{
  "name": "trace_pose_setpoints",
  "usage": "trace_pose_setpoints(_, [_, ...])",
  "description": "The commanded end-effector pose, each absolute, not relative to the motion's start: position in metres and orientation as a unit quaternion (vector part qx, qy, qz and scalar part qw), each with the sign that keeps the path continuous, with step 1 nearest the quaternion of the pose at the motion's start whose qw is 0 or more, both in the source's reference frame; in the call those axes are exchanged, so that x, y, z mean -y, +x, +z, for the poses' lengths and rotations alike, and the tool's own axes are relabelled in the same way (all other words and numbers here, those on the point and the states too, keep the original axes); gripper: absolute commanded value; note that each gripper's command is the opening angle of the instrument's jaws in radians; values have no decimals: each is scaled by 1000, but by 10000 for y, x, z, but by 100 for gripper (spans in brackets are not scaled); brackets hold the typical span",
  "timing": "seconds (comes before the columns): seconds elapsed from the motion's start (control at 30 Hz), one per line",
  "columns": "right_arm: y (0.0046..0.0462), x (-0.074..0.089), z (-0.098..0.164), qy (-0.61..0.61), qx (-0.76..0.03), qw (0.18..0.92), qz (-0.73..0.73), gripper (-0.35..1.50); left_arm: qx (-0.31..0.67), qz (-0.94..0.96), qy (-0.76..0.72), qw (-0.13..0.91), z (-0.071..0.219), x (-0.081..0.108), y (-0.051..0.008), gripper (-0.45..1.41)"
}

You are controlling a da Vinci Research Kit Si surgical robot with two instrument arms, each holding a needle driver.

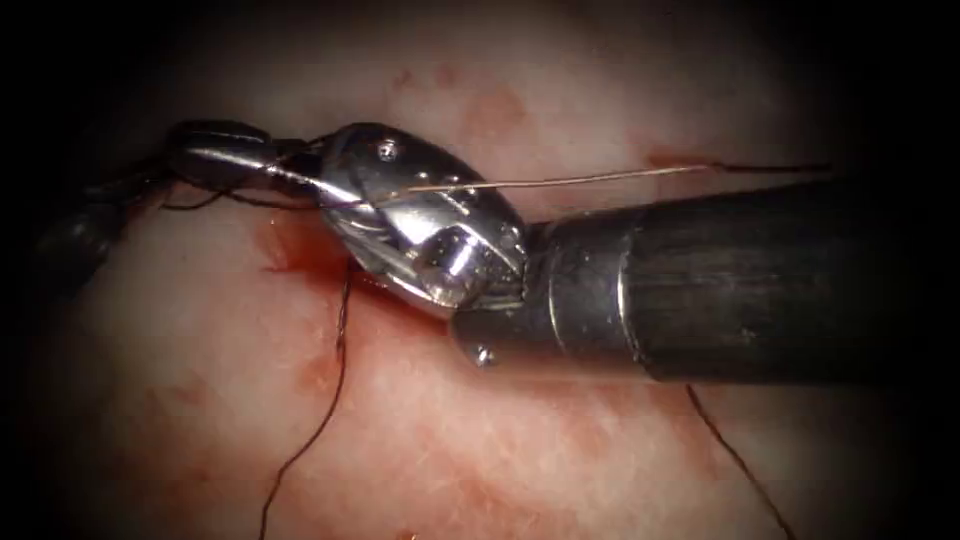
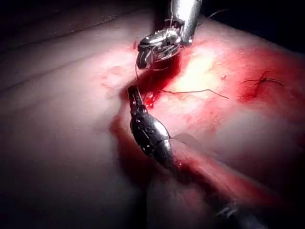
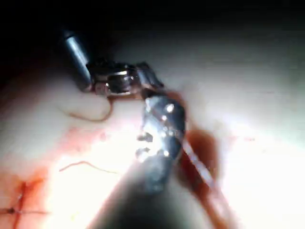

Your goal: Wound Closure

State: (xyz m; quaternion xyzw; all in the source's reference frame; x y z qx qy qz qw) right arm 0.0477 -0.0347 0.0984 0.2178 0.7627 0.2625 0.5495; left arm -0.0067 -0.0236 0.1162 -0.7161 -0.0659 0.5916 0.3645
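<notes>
Two tools meet tip to tip in the endoscope view. The left tool (image 1: 262, 165) reaches in from 9 o'clock and the right tool (image 1: 335, 188) from 3 o'clock, above the red fluid (image 1: 295, 250) pooled at the cut. A taut thread (image 1: 600, 177) has its long axis along the 9-to-3 line. It leaves the meeting point, crosses the right tool's wrist and runs off toward 3 o'clock. A slack strand drops from the cut toward 6 o'clock. Which tool pinches the taut strand I cannot tell, nor where the needle lies. The right tool's tip looks the nearer to the strand's end, as far as I can judge.

In the left wrist view the left tool (image 2: 135, 97) points to 12 o'clock with its jaws drawn together into one thin blade at the wet edge of the cut (image 2: 159, 78). The right tool (image 2: 144, 56) hangs just beyond it, and a loose thread end trails toward 3 o'clock. A finished stitch (image 2: 263, 81) sits well apart on the tissue (image 2: 62, 119).

In the right wrist view the right tool (image 3: 148, 98) points to 12 o'clock and nearly touches the left tool (image 3: 125, 82), which lies across it. Whether the right tool is open or closed I cannot tell. The surface is soft and slick, and room between the tips looks scant. Any pull along the thread would call for care.
</notes>
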Motion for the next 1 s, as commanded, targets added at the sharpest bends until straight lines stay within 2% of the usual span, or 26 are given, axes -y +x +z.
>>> trace_pose_setpoints(0.03, [476,344,990,207,-761,552,270,-35,67,592,-716,365,1166,241,-73,-45])
trace_pose_setpoints(0.17, [466,344,992,207,-761,552,271,-35,66,591,-715,367,1161,241,-75,-45])
trace_pose_setpoints(0.67, [469,353,986,207,-760,554,270,-35,68,590,-713,372,1152,232,-76,-45])
trace_pose_setpoints(1.0, [482,352,975,292,-739,586,155,-35,73,589,-716,368,1177,238,-94,-45])
